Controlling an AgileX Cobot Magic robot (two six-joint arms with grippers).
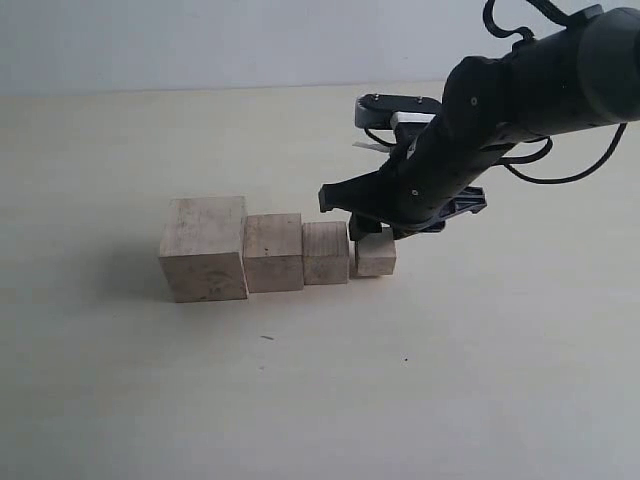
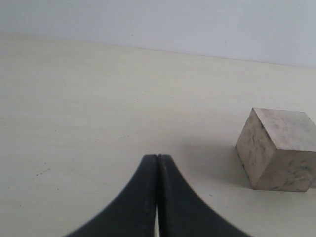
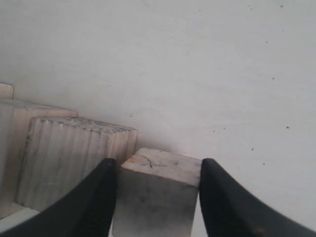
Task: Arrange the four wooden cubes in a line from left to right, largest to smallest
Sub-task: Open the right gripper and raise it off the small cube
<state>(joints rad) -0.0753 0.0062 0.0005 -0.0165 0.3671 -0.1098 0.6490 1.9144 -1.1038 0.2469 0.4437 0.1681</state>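
Row's nearly done. The largest cube [image 1: 205, 248] is at the left, then the 2nd cube [image 1: 273, 252], the 3rd cube [image 1: 325, 252] & the smallest cube [image 1: 377, 258] at the right end, all along the desk [image 1: 450, 380]. The first three touch side to side. The smallest sits just beside the 3rd w/ a thin gap, & one finger of the right tool [image 1: 374, 236] is down in that gap.

In the right wrist view both fingers [image 3: 94, 202] press on opposite sides of the smallest cube, so we read that tool as closed on it. We can't tell if the cube's base is on the desk or just off it.

The left tool [image 2: 157, 163] is closed on nothing & isn't in the exterior view. Its own camera shows only the largest cube, well apart from it. It's out of the way, so we leave it there.

Step in hand, as we judge it: set down & let go of the smallest cube. To do it well:
- Get the base flat on the desk before release.
- Open slowly & only a little. The inner finger is right next to the 3rd cube, so a wide opening would prob. shove the row.
- Lift straight up w/ no sideways drift till the fingertips clear the top.
- Don't twist on release, since the near faces look roughly in line.
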